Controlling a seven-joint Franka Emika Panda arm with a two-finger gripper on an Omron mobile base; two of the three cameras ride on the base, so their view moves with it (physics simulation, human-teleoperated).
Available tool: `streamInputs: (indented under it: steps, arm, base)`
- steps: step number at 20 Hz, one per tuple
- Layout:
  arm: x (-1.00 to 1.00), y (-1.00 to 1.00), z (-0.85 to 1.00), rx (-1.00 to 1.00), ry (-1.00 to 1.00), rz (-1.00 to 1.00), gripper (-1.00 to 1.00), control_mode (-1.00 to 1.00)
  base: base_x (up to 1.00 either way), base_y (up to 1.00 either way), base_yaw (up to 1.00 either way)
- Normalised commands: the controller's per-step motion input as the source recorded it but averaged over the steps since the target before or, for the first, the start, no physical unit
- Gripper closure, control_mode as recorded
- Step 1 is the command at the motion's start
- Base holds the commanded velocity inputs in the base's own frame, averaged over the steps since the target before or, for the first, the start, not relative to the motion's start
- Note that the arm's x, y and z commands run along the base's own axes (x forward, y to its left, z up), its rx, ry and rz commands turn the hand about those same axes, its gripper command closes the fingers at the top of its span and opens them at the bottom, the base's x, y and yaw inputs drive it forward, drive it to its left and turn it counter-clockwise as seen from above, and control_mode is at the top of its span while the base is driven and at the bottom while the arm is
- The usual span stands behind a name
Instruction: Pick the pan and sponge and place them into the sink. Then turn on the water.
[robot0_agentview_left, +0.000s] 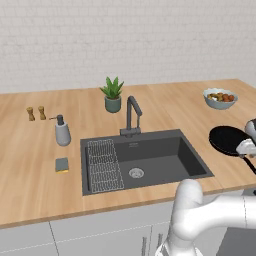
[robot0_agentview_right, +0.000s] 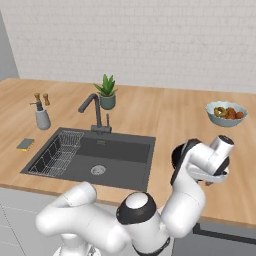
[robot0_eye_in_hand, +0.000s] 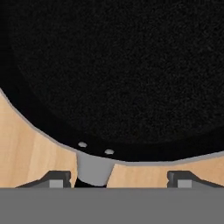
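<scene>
Hovering: the gripper (robot0_eye_in_hand: 118, 181) hangs just over the pan's handle, close above the counter to the right of the sink.
Jaws: spread wide apart, one fingertip (robot0_eye_in_hand: 54, 180) on each side of the handle and neither touching it; nothing is held.
Pan (robot0_agentview_left: 227, 139): round and black, flat on the wooden counter (robot0_agentview_left: 30, 170), right of the sink and well apart from its rim; in the hand view its dark cooking surface (robot0_eye_in_hand: 118, 65) looms large, with two rivets near the rim.
Handle (robot0_eye_in_hand: 92, 168): grey where it joins the pan, pointing toward the counter's front edge, between the two fingertips.
Sponge (robot0_agentview_left: 62, 164): grey-green on yellow, flat on the counter just left of the sink, in front of the soap dispenser (robot0_agentview_left: 62, 132).
Sink (robot0_agentview_left: 165, 160): dark grey basin, with a wire rack (robot0_agentview_left: 104, 165) in its left part and a round steel drain (robot0_agentview_left: 136, 173) in the middle.
Faucet (robot0_agentview_left: 131, 117): dark gooseneck behind the sink, no water running.
Fruit bowl (robot0_agentview_left: 220, 98): behind the pan, right of the sink.
Plant (robot0_agentview_left: 112, 94): potted, behind the sink, just left of the faucet.
</scene>
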Motion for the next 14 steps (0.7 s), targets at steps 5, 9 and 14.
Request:
streamInputs:
  steps: [5,9,14]
  arm:
    - [-0.50,0.43,-0.60,0.00,0.12,0.00,-1.00,-1.00]
    - [-0.57,0.44,-0.42,0.00,0.06,0.00,-1.00,-1.00]
    - [-0.18,0.32,-0.56,0.00,0.01,0.00,-1.00,-1.00]
  base:
    - [0.00,0.00,0.00]
    - [0.00,0.00,0.00]
    - [0.00,0.00,0.00]
